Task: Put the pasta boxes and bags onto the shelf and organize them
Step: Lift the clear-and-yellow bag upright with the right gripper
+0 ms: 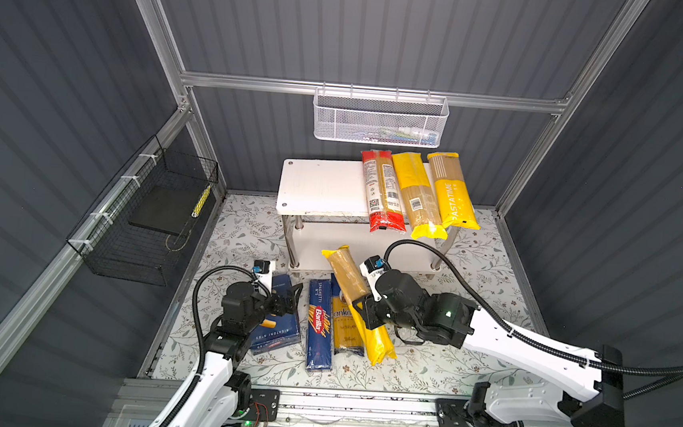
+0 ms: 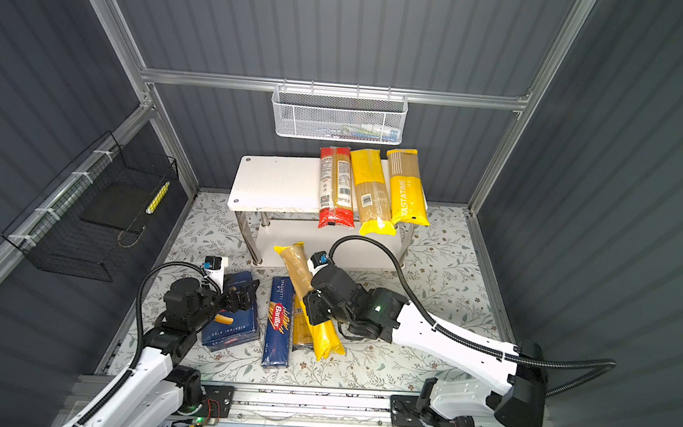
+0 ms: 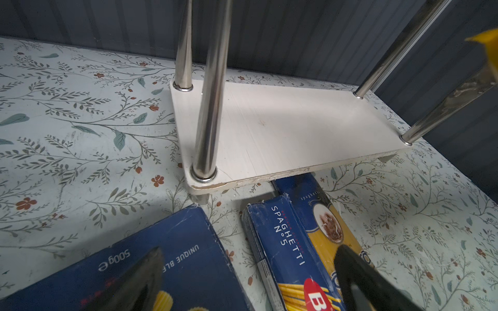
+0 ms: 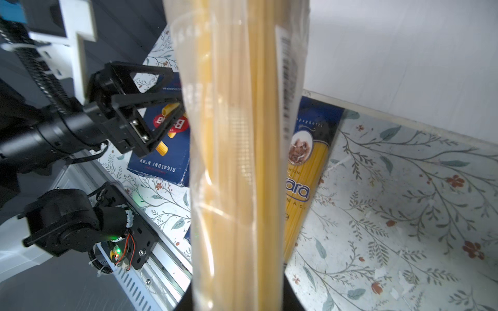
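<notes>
Right gripper (image 1: 366,310) clamps yellow-clear spaghetti bag (image 1: 345,271), tilted across navy ankara bag (image 1: 343,331), near centre. Left gripper (image 1: 288,300) spread wide over rigatoni box (image 1: 280,337); spaghetti box (image 1: 319,325) just right. Three bags (image 1: 416,195) lie on shelf (image 1: 321,188) top, right end.

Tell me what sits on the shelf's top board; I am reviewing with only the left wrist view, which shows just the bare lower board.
Observer: Three bags lie side by side on the right part of the top board: a red-and-clear bag, a yellow-and-clear bag and the PASTATIME bag.
Operator: Is the right arm holding anything?
Observer: Yes. The right gripper is shut on a fourth spaghetti bag, slanted above the ankara bag.
Operator: Any other storage around?
Observer: A white mesh basket hangs on the back rail above the shelf, and a black wire basket hangs on the left wall.
</notes>
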### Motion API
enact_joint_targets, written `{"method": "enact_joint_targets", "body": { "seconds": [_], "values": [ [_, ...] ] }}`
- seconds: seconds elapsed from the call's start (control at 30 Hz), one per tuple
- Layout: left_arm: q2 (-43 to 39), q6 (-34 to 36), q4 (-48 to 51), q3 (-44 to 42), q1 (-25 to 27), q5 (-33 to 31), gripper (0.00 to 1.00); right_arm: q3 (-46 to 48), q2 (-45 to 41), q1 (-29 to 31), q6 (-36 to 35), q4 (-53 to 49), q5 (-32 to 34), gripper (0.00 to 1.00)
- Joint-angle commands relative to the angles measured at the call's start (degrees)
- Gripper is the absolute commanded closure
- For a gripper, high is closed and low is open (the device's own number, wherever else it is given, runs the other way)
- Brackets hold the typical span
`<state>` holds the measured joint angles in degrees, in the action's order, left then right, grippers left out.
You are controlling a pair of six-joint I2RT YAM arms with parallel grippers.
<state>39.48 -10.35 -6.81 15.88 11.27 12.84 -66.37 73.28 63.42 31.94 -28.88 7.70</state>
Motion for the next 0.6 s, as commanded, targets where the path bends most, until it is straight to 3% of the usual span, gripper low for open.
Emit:
{"method": "enact_joint_targets", "body": {
  "seconds": [0.0, 0.57],
  "values": [
    [-0.46, -0.71, 0.57, 0.48, -0.11, -0.34, 0.00, -6.44, -0.75, 0.74, -3.35, 3.70, 2.33, 1.00],
    [-0.63, -0.70, 0.57, 0.46, -0.11, -0.28, 0.00, -23.87, 4.88, 1.27, -7.33, -1.38, 4.74, 1.00]
  ]
}}
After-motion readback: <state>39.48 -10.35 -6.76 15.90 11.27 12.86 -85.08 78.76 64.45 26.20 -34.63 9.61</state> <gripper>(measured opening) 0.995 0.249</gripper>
